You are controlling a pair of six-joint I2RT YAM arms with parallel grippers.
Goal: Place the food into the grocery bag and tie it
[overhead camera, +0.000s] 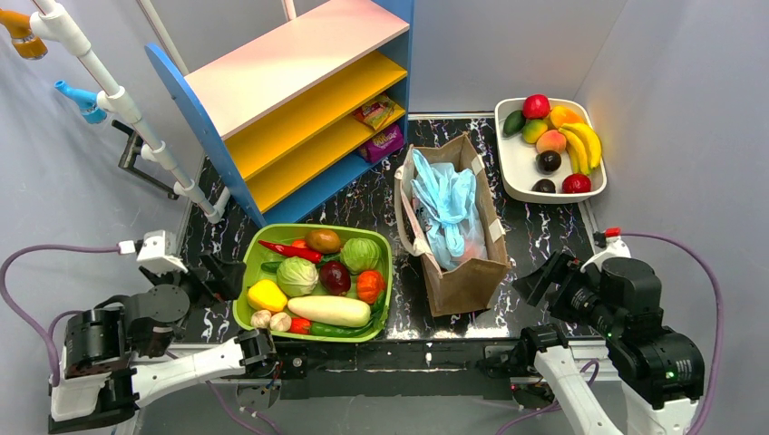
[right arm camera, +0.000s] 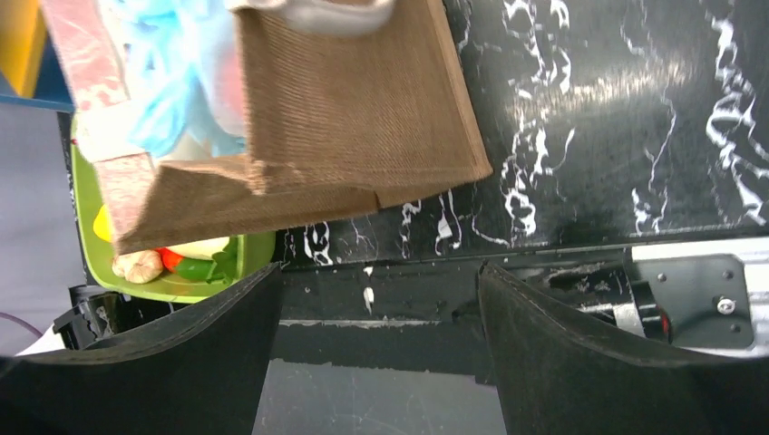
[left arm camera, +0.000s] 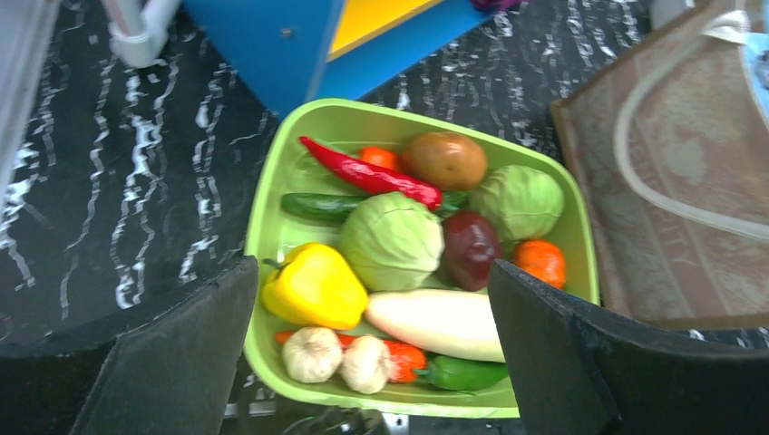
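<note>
The light-blue plastic grocery bag [overhead camera: 444,204] lies crumpled inside an upright brown paper bag [overhead camera: 462,281], its handles spilling over the top. Something pale orange shows through the plastic low in the bag. In the right wrist view the grocery bag [right arm camera: 172,82] sits inside the paper bag [right arm camera: 354,109]. Food, an orange fruit [overhead camera: 564,116] among it, lies in a white tray [overhead camera: 508,172] at the back right. My left gripper [overhead camera: 225,274] hovers open beside a green tray, empty [left arm camera: 372,344]. My right gripper [overhead camera: 544,272] is open and empty just right of the paper bag [right arm camera: 376,353].
A green tray [overhead camera: 243,304] holds cabbages, a white radish, peppers and garlic, left of the paper bag. A blue and yellow shelf [overhead camera: 299,100] leans at the back with snack packets on it. White piping [overhead camera: 136,127] runs along the left.
</note>
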